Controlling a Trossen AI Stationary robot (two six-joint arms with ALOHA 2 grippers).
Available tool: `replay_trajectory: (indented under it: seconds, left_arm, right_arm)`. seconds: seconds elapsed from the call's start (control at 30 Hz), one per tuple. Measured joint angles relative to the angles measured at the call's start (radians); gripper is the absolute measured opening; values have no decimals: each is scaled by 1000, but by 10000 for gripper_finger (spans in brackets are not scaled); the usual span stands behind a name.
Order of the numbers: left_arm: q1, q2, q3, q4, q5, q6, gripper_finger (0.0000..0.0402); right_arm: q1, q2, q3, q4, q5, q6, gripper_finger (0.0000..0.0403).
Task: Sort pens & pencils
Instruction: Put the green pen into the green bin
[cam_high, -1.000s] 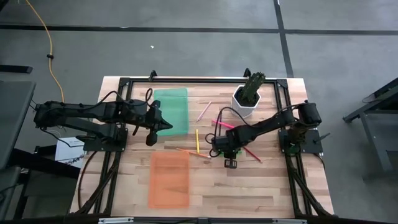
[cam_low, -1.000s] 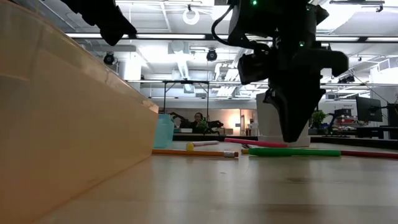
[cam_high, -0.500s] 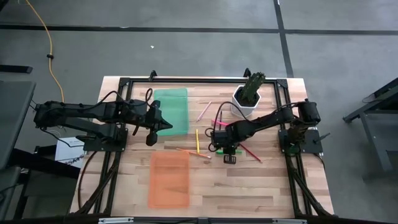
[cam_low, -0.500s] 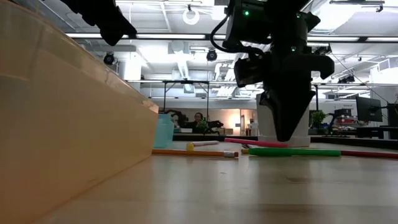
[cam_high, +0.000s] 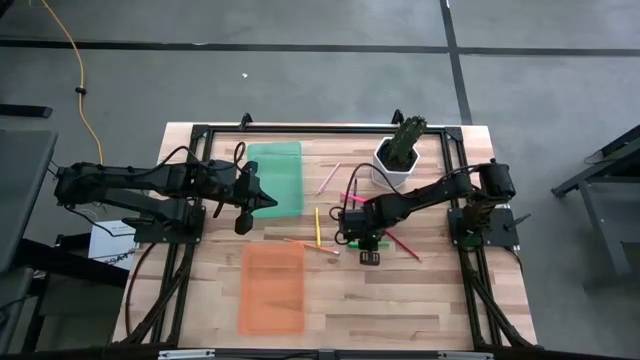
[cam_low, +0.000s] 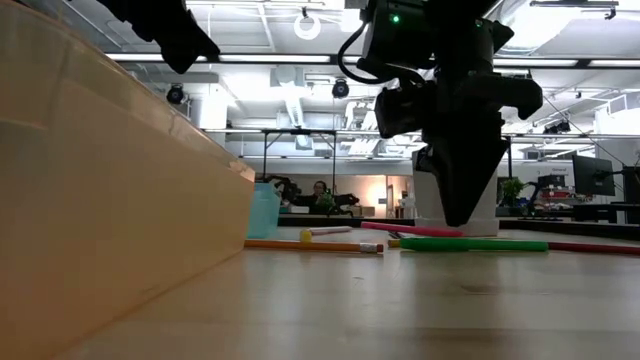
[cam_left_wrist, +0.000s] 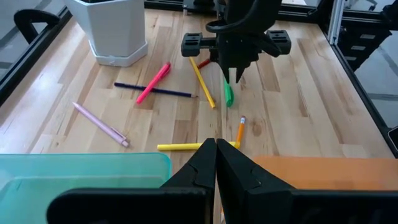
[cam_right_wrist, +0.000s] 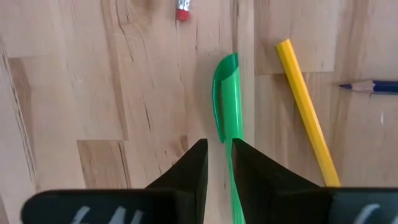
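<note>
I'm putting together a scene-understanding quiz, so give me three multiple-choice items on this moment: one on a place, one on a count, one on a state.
1. Where is the right hand?
A. parked back at its own base
B. just above the green pen
C. on the floor beside the rig

2. How many trays lie on the table?
A. one
B. two
C. three

3. The left hand is:
A. shut and empty
B. wide open
C. shut on a pencil

Answers:
1 B, since the low view shows its tips hanging right over the pen.
2 B, since there is one green tray and one orange tray.
3 A, since its wrist view shows the fingers pressed together with nothing between.
</note>
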Motion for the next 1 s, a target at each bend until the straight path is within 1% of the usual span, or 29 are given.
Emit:
replay_trajectory:
  seconds: [0.1,0.3,0.4,0.53,1.0]
  left_arm:
    - [0,0,0,0,0,0,1]
    - [0,0,0,0,0,0,1]
    - [0,0,0,0,0,0,1]
    - [0,0,0,0,0,-1,1]
    - [0,0,0,0,0,-2,1]
  right_arm:
    - [0,0,0,5,-8,0,69]
    - [0,0,0,8,2,16,104]
    - [0,0,0,4,15,18,113]
    - [3,0,-1,-9,65,19,114]
    - [3,1,-1,-22,66,15,114]
